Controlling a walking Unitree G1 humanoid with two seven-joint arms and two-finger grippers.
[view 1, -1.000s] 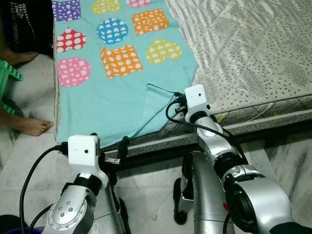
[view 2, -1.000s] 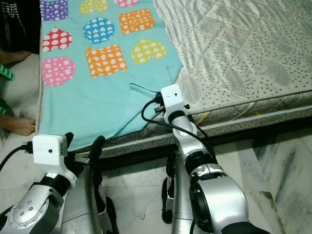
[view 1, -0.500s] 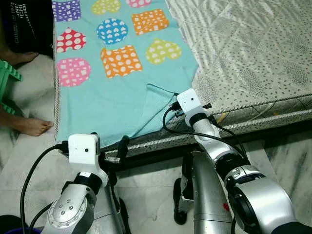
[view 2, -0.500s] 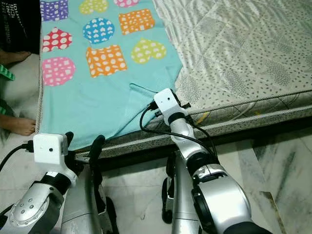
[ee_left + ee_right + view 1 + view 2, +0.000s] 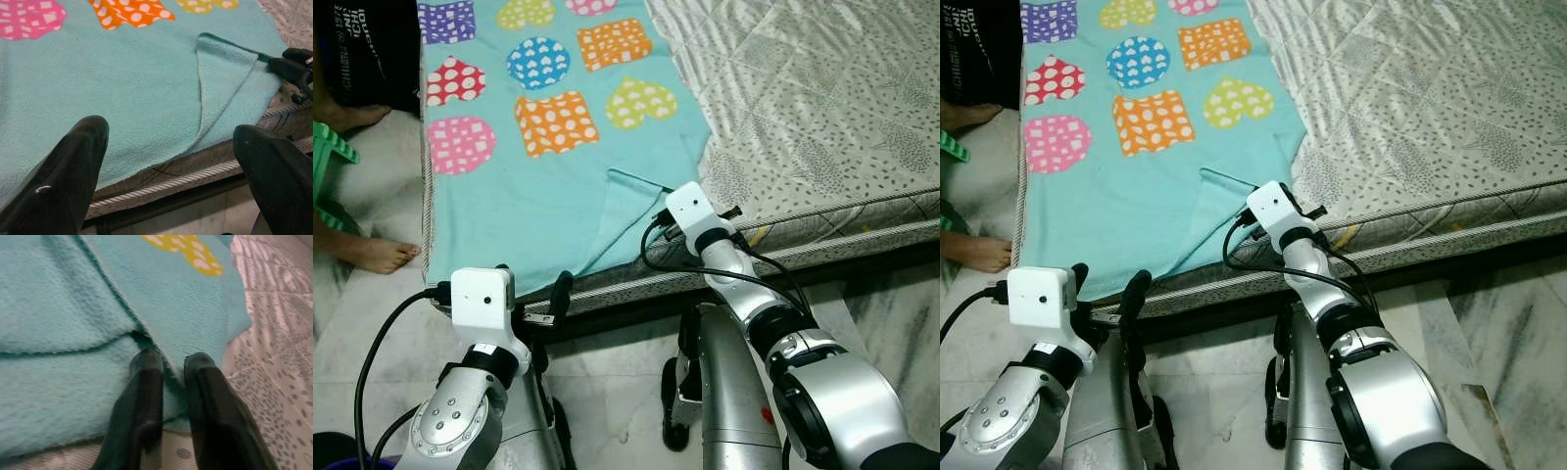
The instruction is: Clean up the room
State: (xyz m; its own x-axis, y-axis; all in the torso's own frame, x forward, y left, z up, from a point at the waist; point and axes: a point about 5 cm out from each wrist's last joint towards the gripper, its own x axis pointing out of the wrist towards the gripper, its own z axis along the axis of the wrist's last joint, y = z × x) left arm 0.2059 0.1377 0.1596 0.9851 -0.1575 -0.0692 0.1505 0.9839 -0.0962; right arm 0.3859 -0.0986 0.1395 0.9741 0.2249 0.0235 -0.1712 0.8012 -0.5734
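A: Where is the blanket?

B: The turquoise blanket point(image 5: 548, 186), printed with spotted hearts and squares, lies spread over the near left part of the bed point(image 5: 822, 108), with one corner folded back onto itself near the mattress edge.

A: And the right gripper?

B: The right gripper point(image 5: 168, 364) is at that folded corner. Its two black fingers point(image 5: 146, 382) sit nearly together, over a ridge of the blanket's fabric without pinching it, just beside the patterned grey sheet point(image 5: 274, 396).

A: The left one?

B: The left gripper point(image 5: 171, 161) hovers low at the bed's near edge, its fingers spread wide apart with nothing between them, facing the blanket's hanging edge and the corded trim of the mattress point(image 5: 161, 186).

A: Anything else around?

B: A person's bare foot point(image 5: 377, 253) rests on the marble floor point(image 5: 881, 294) left of the bed, close to a green plastic stool point(image 5: 331, 147). A second foot point(image 5: 352, 116) is further back.
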